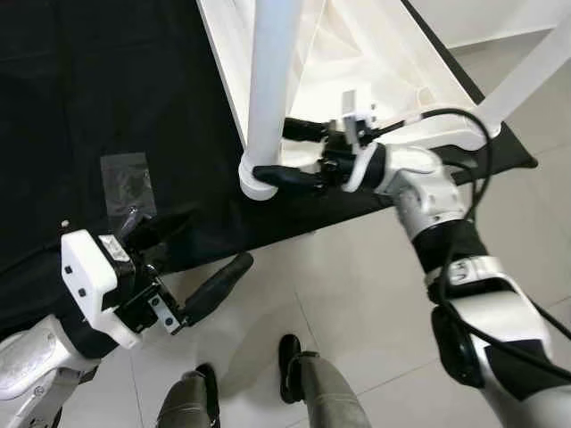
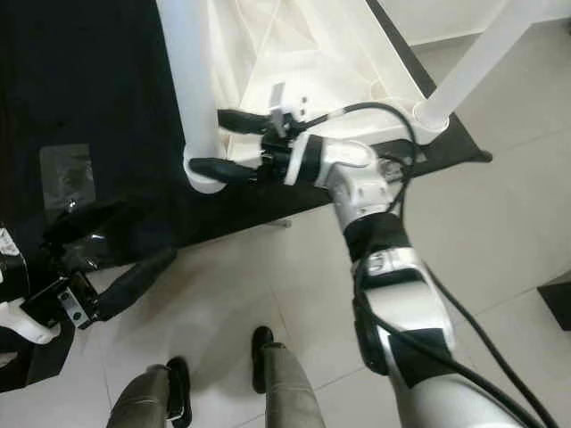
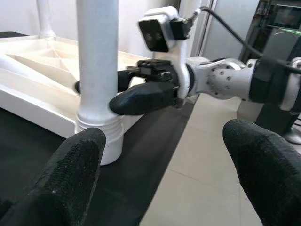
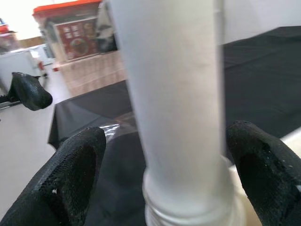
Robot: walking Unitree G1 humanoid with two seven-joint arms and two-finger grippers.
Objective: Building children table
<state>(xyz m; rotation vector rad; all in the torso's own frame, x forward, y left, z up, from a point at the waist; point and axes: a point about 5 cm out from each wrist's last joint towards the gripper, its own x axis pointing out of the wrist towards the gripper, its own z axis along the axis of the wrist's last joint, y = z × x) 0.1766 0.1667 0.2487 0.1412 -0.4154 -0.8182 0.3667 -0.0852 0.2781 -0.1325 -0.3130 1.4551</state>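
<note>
Clearly, our right gripper (image 1: 290, 156) straddles the near table leg (image 1: 272, 80), one black finger on each side of the white tube just above its threaded base; in the right wrist view the fingers (image 4: 70, 174) stand a little wider than the leg, and we cannot tell whether they press on it or only bracket it. Our left gripper (image 1: 192, 254) hangs lower and nearer to us, over the edge of the black mat (image 1: 107, 80) and the tiled floor (image 1: 357, 303), its jaws spread wide and holding nothing; in its wrist view the two fingertips (image 3: 70, 174) frame the leg and the right gripper from a short way off. The tabletop (image 1: 375, 62) lies upside down on the mat, its ribbed underside facing up. The near leg stands upright in the corner socket closest to us, its long axis vertical, rising out of the picture toward the camera. A second leg (image 2: 477, 58) stands in the corner to our right, seeming to lean away only because of the view. We count three legs that we can see clearly, one tabletop and one mat. A small clear plastic bag (image 1: 128, 183) lies flat on the mat, well apart from the tabletop, near our left gripper. Our two feet (image 1: 294, 366) stand on the tiles below.
</note>
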